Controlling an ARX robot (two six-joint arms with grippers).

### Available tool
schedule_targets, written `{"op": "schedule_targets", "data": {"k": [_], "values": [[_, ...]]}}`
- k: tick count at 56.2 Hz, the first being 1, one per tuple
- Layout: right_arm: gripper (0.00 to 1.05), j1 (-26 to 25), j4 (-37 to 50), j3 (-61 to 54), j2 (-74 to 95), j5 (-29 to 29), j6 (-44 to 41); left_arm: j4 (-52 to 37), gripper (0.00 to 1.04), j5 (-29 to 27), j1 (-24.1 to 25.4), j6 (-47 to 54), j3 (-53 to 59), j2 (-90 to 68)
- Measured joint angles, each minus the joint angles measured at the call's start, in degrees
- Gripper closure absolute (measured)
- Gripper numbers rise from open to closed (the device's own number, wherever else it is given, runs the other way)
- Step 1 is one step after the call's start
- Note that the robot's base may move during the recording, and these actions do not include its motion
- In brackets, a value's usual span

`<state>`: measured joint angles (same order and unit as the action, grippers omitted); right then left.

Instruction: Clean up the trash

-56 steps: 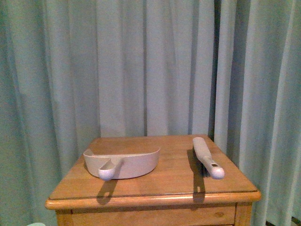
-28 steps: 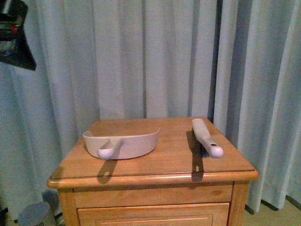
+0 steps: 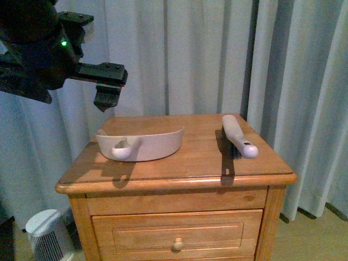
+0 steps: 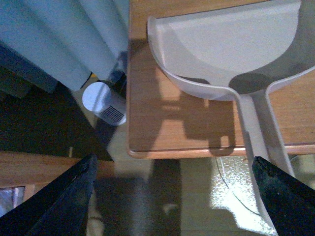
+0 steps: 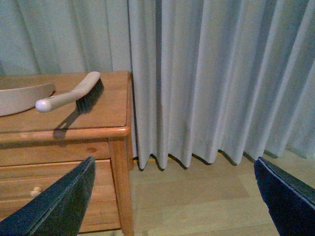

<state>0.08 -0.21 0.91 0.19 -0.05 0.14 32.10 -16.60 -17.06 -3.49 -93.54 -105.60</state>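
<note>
1. Dustpan sits on the cabinet just below our left gripper, jaws spread wide, empty
2. We should centre over its handle, which lies off toward one finger, before descending
3. Right gripper, wide too, has the brush well ahead

My right tool sits with its fingers spread wide. Beyond it I see the brush lying on the desk, near the curtain.

A wooden nightstand carries a dustpan and, apart, a brush.
</note>
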Motion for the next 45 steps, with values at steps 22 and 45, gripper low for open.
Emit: {"op": "schedule_targets", "data": {"k": [22, 45], "values": [[0.07, 0.0, 0.0, 0.0, 0.0, 0.0, 0.0, 4.7, 0.08, 0.1, -3.3, -11.5, -6.2, -7.6], [0.07, 0.0, 0.0, 0.0, 0.0, 0.0, 0.0, 3.8, 0.08, 0.5, -6.1, -13.9, -8.5, -10.9]]}}
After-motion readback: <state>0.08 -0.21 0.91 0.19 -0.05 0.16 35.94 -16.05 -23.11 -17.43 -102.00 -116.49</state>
